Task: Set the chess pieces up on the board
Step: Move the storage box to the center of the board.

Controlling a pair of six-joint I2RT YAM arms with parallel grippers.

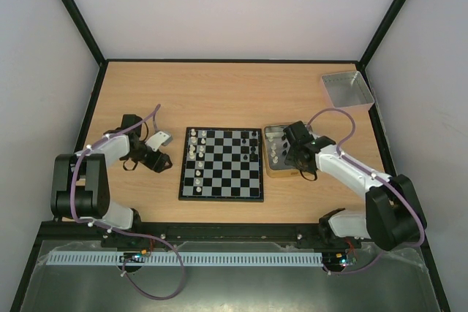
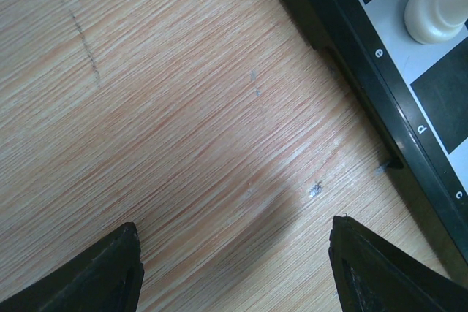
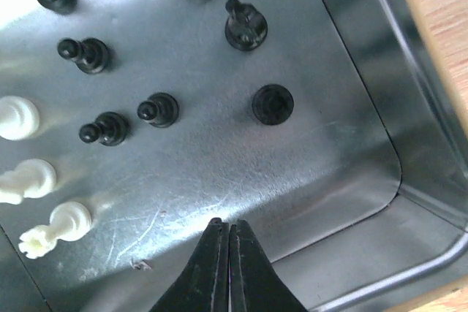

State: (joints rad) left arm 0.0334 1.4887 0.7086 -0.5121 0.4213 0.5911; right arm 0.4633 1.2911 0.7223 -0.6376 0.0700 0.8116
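Overhead, the board (image 1: 221, 196) lies flat on the table (image 1: 219, 93) between the two arms, with a dark border around black and white checks. A file of whitish chess pieces (image 1: 194, 153) stands along its left side and a few black ones stand towards its right. Just beside the board's right edge sits a gold-tan tin (image 1: 272, 174) with more pieces inside. The right gripper (image 1: 294, 155) hangs over this tin. The left gripper (image 1: 164, 161) sits low over the wood just left of the board. A grey tray (image 1: 348, 90) stands well apart in the far right corner. From this height I cannot tell how either pincer stands.

Closer in, the left wrist view settles it for the left gripper (image 2: 234, 275). Its fingers (image 2: 110, 275) are spread wide, with only wood grain between them. The board (image 2: 380, 93) cuts across the upper right corner. Small letters e, d and c are printed on its border, a detail lost from above. A whitish piece (image 2: 436, 12) with a round base stands on a pale square near that edge.

The right wrist view shows the right gripper (image 3: 228, 224) with its fingers pressed together to one point, pinching nothing. Below is the scratched silver floor of the tin (image 3: 431, 202), which from above showed mainly its gold rim. Seven black pieces (image 3: 245, 25) stand scattered on it, and three whitish ones (image 3: 57, 226) sit at the left edge. The lower two of those are upright.
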